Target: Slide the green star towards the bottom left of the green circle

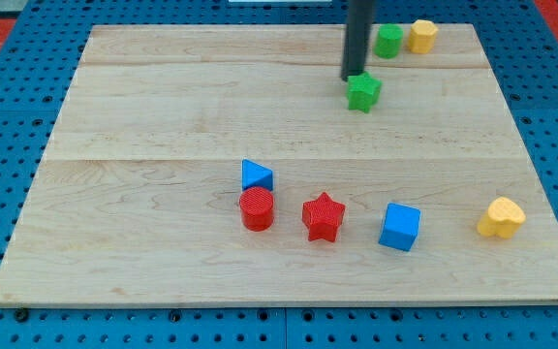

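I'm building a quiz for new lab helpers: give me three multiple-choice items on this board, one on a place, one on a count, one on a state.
1. Where is my tip relative to the green star?
A. at its upper left edge
B. far below it
C. beside the blue cube

2. How many yellow blocks are there?
A. one
B. two
C. three

3. The red cylinder and blue triangle are:
A. far apart
B. stacked
C. side by side, close

Answers: 1 A, the rod ends at the star's edge. 2 B, one top right, one lower right. 3 C, the triangle sits just above the cylinder.
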